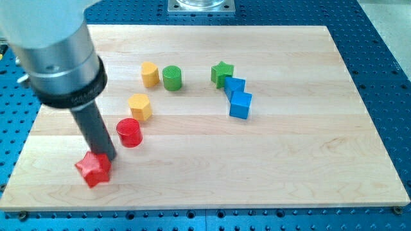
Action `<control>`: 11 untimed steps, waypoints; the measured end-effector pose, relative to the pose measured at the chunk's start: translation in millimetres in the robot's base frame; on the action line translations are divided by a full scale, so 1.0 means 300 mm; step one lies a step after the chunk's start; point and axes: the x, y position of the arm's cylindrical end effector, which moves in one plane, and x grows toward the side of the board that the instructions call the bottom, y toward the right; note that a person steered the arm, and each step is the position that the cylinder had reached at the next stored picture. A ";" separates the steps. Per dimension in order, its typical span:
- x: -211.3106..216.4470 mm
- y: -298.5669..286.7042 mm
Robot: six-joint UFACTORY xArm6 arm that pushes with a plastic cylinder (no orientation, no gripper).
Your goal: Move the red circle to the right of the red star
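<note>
While we look from the near edge of the wooden board point(270, 173) toward its far edge, the first thing we meet is the red star point(93, 169), lying in the lower left of the frame close to the board's bottom edge. Our rod point(95, 131) comes down from the upper left, and my tip point(109, 158) rests at the star's upper right corner, touching it or just beside it; we cannot tell which. We carry no pincer at all, only this straight dark rod, so nothing is gripped.

Just up and to the right of the star sits the red circle point(129, 132), upright, near the rod's right side but apart from it. Farther back, a little up and right of the red circle, stands a yellow hexagonal block point(140, 106), near it but not touching.

Beyond that, toward the upper middle of the frame, a yellow block point(149, 74) and a green cylinder point(172, 77) stand just beside each other. To their right a green star point(222, 73) touches a blue block point(234, 86), and a blue cube point(241, 104) sits against that one on its near side.

A blue perforated table point(376, 38) surrounds the board, and a metal base plate point(201, 6) shows at the top centre of the frame.
</note>
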 end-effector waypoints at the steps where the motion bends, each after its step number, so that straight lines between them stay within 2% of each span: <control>1: -0.036 0.044; 3: -0.284 0.044; 4: -0.294 0.019; 6: -0.687 0.015; 7: -0.620 0.037; 8: -0.471 0.121; 10: -0.447 0.226; 11: -0.354 0.226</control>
